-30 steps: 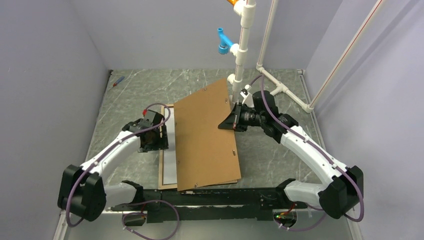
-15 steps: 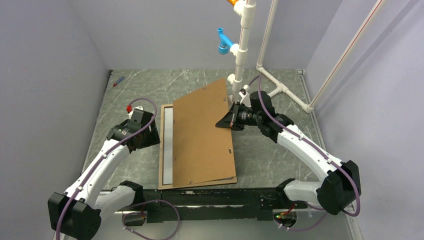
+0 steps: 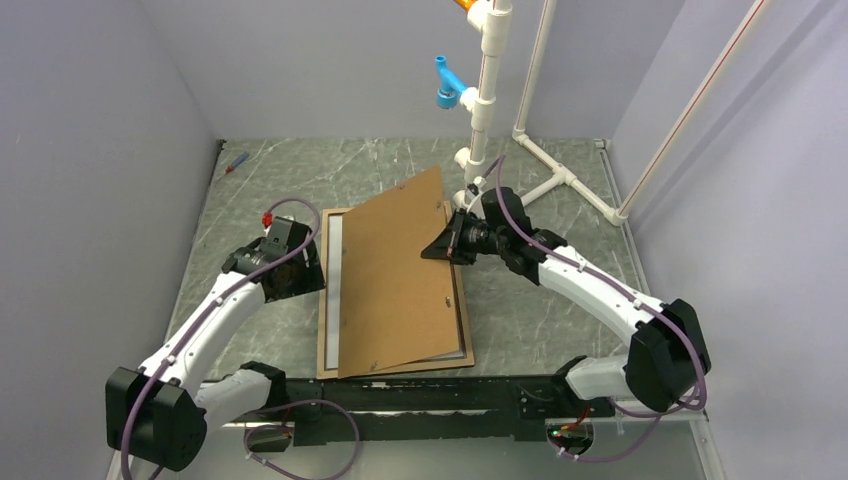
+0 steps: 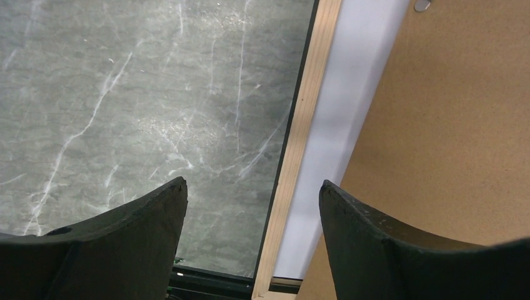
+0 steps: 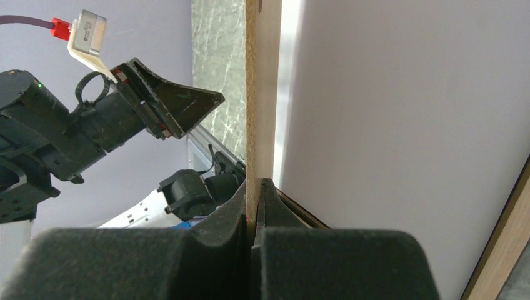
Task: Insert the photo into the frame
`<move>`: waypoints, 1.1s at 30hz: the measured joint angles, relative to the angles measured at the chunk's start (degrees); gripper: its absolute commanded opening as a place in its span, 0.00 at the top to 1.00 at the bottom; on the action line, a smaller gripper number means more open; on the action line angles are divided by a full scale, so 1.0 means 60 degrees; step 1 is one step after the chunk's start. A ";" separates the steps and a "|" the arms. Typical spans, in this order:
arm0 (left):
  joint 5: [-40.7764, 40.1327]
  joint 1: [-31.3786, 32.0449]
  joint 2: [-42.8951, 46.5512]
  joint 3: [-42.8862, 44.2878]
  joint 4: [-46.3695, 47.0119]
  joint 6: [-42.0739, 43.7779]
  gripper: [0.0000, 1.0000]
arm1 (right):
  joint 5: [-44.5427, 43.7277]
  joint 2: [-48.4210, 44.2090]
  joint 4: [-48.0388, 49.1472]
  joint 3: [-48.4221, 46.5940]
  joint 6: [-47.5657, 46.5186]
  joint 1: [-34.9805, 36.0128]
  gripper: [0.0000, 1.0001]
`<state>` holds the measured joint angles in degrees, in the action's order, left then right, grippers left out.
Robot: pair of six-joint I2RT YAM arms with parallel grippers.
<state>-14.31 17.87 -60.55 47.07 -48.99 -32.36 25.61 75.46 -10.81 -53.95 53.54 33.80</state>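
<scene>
The frame (image 3: 322,300) lies flat on the table with its light wood rails up. The photo (image 3: 336,290) lies inside it, white reverse up, showing only as a strip along the left and a sliver at the front right. My right gripper (image 3: 447,245) is shut on the right edge of the brown backing board (image 3: 395,270) and holds it tilted over the frame, right side raised. In the right wrist view the board's edge (image 5: 261,94) stands between my fingers (image 5: 256,187), with the white reverse (image 5: 406,125) beyond. My left gripper (image 3: 297,275) is open and empty above the frame's left rail (image 4: 294,156), beside the white strip (image 4: 350,112).
A white pipe stand (image 3: 480,120) with a blue clip (image 3: 447,85) rises at the back, just behind the right gripper. White pipes (image 3: 570,180) run along the back right. A small red-and-blue tool (image 3: 236,161) lies at the back left. Grey walls close in three sides.
The right gripper has carried the backing board left and lowered it over the frame, covering more of the white reverse. The left gripper has risen a little by the frame's left edge.
</scene>
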 measured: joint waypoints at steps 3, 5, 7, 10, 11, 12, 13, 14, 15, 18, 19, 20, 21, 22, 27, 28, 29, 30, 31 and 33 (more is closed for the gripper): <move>0.0164 -0.0044 -0.0164 -0.0095 0.0131 0.0036 0.21 | -0.0040 0.0127 0.0171 0.0000 0.0011 0.0011 1.00; 0.0237 -0.0062 -0.0266 -0.0160 0.0244 0.0044 0.21 | -0.0058 0.0288 0.0295 -0.0004 0.0022 0.0011 1.00; 0.0295 -0.0087 -0.0335 -0.0204 0.0302 0.0055 0.21 | -0.0117 0.0408 0.0335 -0.0004 0.0069 0.0025 1.00; 0.0419 -0.0120 -0.0448 -0.0313 0.0426 0.0076 0.21 | -0.0171 0.0535 0.0415 -0.0018 0.0138 0.0036 1.00; 0.0444 -0.0138 -0.0495 -0.0331 0.0452 0.0080 0.21 | -0.0175 0.0579 0.0455 -0.0036 0.0157 0.0044 1.00; 0.0455 -0.0146 -0.0521 -0.0346 0.0477 0.0087 0.21 | -0.0178 0.0619 0.0463 -0.0069 0.0160 0.0047 1.00; 0.0484 -0.0157 -0.0557 -0.0368 0.0510 0.0109 0.21 | -0.0175 0.0667 0.0466 -0.0109 0.0168 0.0058 1.00; 0.0492 -0.0168 -0.0576 -0.0393 0.0543 0.0120 0.21 | -0.0175 0.0714 0.0470 -0.0153 0.0175 0.0066 1.00; 0.0510 -0.0182 -0.0579 -0.0419 0.0572 0.0135 0.21 | -0.0171 0.0769 0.0466 -0.0204 0.0175 0.0080 1.00; 0.0517 -0.0222 -0.0583 -0.0452 0.0594 0.0142 0.21 | -0.0160 0.0940 0.0492 -0.0357 0.0182 0.0124 1.00; 0.0517 -0.0244 -0.0579 -0.0452 0.0597 0.0142 0.21 | -0.0160 0.0991 0.0503 -0.0401 0.0186 0.0138 1.00; 0.0517 -0.0259 -0.0576 -0.0452 0.0601 0.0138 0.21 | -0.0164 0.1013 0.0517 -0.0419 0.0186 0.0146 1.00; 0.0517 -0.0280 -0.0568 -0.0455 0.0608 0.0138 0.21 | -0.0160 0.1038 0.0521 -0.0444 0.0186 0.0153 1.00; 0.0517 -0.0299 -0.0561 -0.0455 0.0616 0.0138 0.21 | -0.0160 0.1049 0.0528 -0.0463 0.0186 0.0153 1.00; 0.0528 -0.0404 -0.0543 -0.0474 0.0630 0.0146 0.21 | -0.0175 0.1053 0.0535 -0.0499 0.0215 0.0153 1.00; 0.0557 -0.0426 -0.0543 -0.0484 0.0637 0.0175 0.22 | -0.0175 0.1053 0.0535 -0.0499 0.0226 0.0153 1.00; 0.0594 -0.0444 -0.0543 -0.0514 0.0674 0.0193 0.22 | -0.0178 0.1053 0.0535 -0.0499 0.0229 0.0153 1.00; 0.0627 -0.0455 -0.0550 -0.0543 0.0692 0.0204 0.22 | -0.0182 0.1053 0.0539 -0.0499 0.0237 0.0149 1.00; 0.0667 -0.0474 -0.0561 -0.0583 0.0721 0.0204 0.23 | -0.0182 0.1053 0.0543 -0.0499 0.0237 0.0149 1.00; 0.0710 -0.0484 -0.0619 -0.0663 0.0765 0.0208 0.23 | -0.0186 0.1053 0.0557 -0.0499 0.0248 0.0153 1.00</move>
<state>-10.04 14.96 -64.27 43.09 -44.40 -31.11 24.49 81.78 -7.46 -56.95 55.02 34.72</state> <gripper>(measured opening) 0.776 0.021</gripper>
